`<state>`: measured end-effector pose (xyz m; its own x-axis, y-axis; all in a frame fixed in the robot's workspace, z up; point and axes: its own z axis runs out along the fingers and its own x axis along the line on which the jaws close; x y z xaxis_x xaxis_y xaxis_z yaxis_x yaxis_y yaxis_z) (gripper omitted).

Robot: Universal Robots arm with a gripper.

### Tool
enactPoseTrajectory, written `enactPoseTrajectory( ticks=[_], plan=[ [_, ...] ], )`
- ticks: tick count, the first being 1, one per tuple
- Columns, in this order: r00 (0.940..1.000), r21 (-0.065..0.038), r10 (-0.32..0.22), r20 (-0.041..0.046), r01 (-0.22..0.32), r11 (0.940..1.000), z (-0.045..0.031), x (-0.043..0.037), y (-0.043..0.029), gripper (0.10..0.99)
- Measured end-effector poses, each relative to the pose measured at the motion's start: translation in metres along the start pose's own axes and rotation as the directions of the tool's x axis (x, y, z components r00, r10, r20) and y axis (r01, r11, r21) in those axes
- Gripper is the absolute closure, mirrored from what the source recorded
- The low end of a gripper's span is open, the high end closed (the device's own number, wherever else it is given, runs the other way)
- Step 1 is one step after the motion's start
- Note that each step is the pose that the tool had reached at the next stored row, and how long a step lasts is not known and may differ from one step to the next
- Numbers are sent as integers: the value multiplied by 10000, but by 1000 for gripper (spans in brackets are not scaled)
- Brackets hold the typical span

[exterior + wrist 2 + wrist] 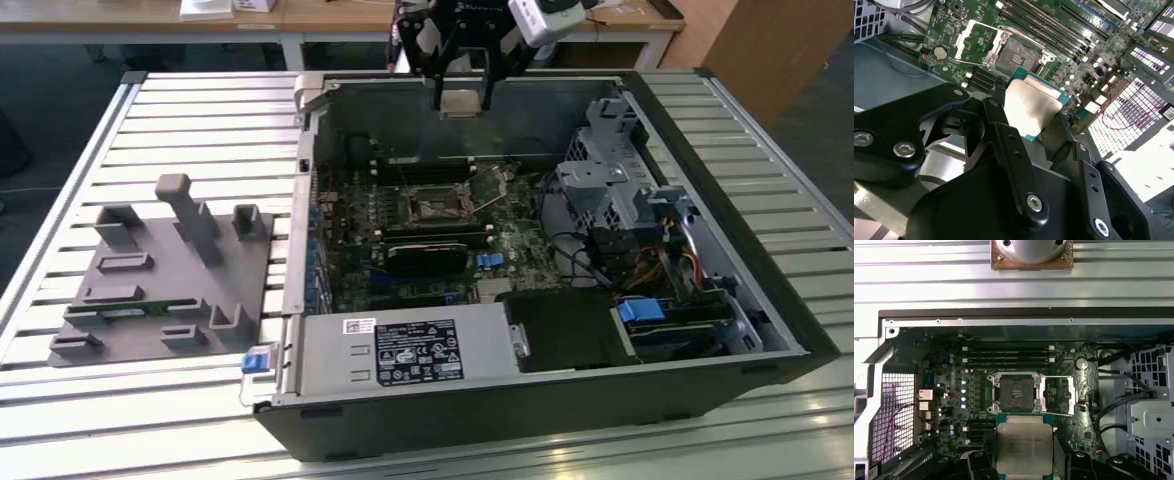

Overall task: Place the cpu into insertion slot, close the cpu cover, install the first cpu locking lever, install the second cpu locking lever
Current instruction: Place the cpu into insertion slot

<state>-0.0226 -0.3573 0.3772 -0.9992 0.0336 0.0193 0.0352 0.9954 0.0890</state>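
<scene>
My gripper [461, 98] hangs above the rear wall of the open computer case [534, 400], shut on the cpu [461, 103], a small square chip with a dull silvery top. Both wrist views show the cpu [1034, 105] [1024, 447] clamped between the two black fingers [1004, 130]. The insertion slot [434, 207] [1015, 392] [1016, 52] lies bare on the green motherboard below the chip, dark in its centre. The cpu cover [1074, 395] [976, 42], a thin metal frame, is swung open beside the slot.
A slatted metal table [200, 100] carries the case. A grey plastic fixture [167, 270] stands at the exterior view's left. Inside the case are a labelled power supply [400, 350], a black card [427, 255], a metal drive cage [614, 170] and cables [587, 255].
</scene>
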Motion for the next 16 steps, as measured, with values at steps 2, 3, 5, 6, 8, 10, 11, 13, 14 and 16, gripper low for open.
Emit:
enactPoseTrajectory(
  ticks=[2, 3, 5, 6, 8, 10, 11, 13, 14, 16],
  plan=[
    [9999, 2, 137, 12, -137, 9999, 0, 0, 0, 549],
    [9998, 4, 218, 20, -218, 9998, 1, 0, 0, 549],
    [9994, 6, 343, 31, -343, 9994, 2, 0, 0, 549],
    [9991, 11, 411, 39, -411, 9992, 3, 0, 0, 549],
    [9982, 21, 593, 55, -593, 9982, 6, 2, 0, 549],
    [9967, 24, 805, 74, -806, 9967, 9, 2, 0, 549],
    [9956, 23, 931, 85, -931, 9957, 10, 2, 0, 549],
    [9939, 43, 1102, 103, -1102, 9939, 16, 2, 2, 549],
    [9933, 62, 1152, 111, -1153, 9933, 18, 2, 3, 549],
    [9922, 87, 1243, 123, -1244, 9922, 22, 2, 6, 549]
  ],
)
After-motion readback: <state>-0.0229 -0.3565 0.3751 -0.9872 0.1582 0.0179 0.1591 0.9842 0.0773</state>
